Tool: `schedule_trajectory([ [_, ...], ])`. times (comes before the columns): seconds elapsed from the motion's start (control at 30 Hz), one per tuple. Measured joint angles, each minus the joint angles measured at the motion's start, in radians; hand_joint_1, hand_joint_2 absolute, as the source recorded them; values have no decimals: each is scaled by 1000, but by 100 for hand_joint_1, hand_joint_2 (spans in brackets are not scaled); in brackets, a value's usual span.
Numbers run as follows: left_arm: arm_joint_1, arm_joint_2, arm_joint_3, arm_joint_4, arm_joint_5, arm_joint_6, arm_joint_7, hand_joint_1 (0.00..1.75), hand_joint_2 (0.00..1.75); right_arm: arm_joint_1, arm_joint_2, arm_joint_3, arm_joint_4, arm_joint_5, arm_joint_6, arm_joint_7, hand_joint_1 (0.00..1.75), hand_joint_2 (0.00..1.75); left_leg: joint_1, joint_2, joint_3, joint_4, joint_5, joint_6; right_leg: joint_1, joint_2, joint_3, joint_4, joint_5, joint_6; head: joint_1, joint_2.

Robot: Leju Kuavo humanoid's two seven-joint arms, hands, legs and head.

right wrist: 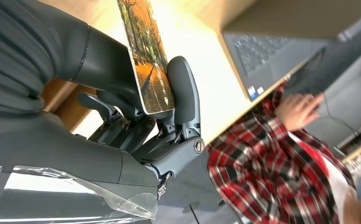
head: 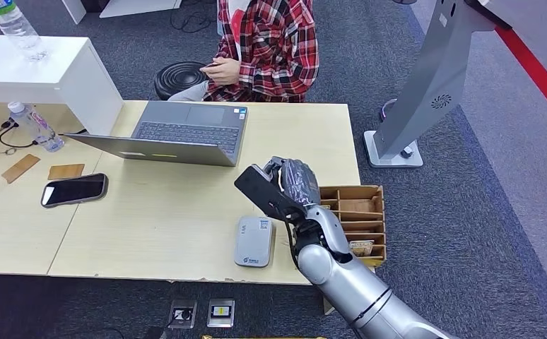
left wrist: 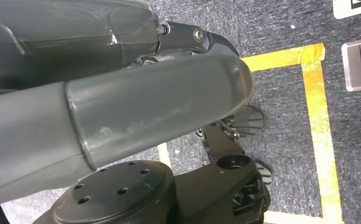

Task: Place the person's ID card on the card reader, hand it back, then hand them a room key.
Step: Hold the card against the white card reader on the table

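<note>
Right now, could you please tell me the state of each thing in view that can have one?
Right hand: raised over the table, holding a card.
Card: pinched upright between the thumb and fingers.
Left hand: hanging over the floor; whether it is open or closed is unclear.
Laptop: open.
Phone: lying flat, screen dark.
Card reader: flat on the table, nothing on it.

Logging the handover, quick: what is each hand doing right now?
Left hand: hangs over the floor; open or closed cannot be told.
Right hand: holds a card with an autumn-tree picture, above the desk.
</note>
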Motion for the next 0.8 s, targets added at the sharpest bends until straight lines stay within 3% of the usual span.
schedule_trajectory([
  [0.8,5,-2,0,0,-41,-8,37,0,0,19,105,70,335,25,-40,-60,175,175,0,0,0,0,0,0,0,0,0,0,0,0,0,0],
])
